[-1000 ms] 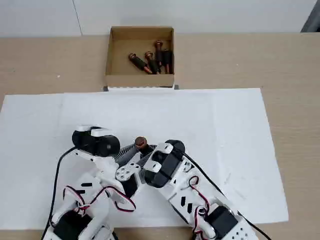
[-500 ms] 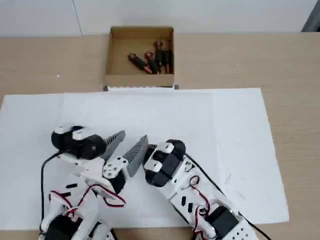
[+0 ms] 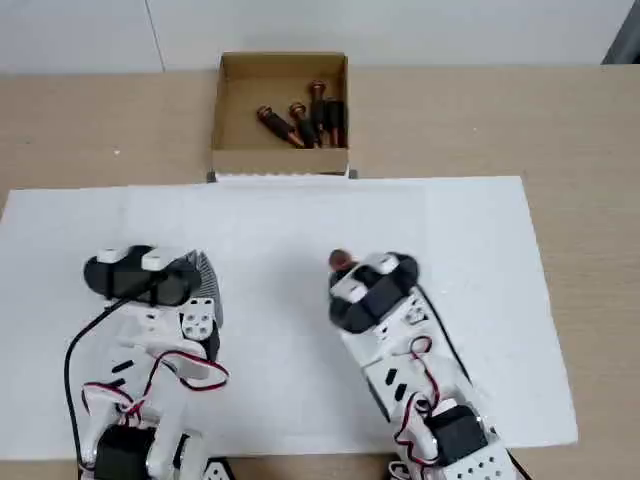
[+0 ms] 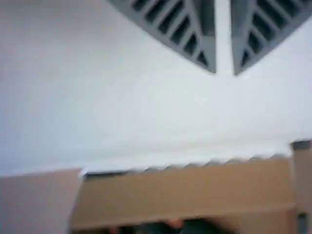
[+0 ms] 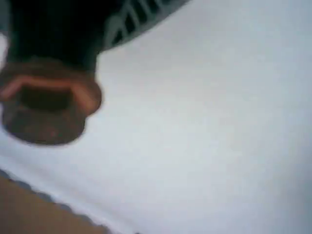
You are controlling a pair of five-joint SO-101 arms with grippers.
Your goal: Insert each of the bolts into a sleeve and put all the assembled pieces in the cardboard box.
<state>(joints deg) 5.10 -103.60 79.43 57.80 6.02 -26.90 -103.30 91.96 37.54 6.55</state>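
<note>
The right gripper is clenched on an assembled piece. The piece's coppery brown, flanged bolt head juts out past the fingertips, with a dark part above it that is probably the sleeve. It hangs over the white sheet.

The step in hand looks like the carry to the box. The grip should stay firm on the sleeve so the bolt cannot slip out. The piece should rise enough to clear the near wall, then be let go low over the bare floor of the box rather than on top of what lies there.

Well off to the right gripper's left, the left gripper is released. Its jaws stand a narrow slit apart with nothing between them, and it is out of the likely path.

Far ahead and a little left, past the sheet's edge on the bench, stands the box. Finished pieces lie in its right half, dark in the middle with coppery ends. Its left half is free.
</note>
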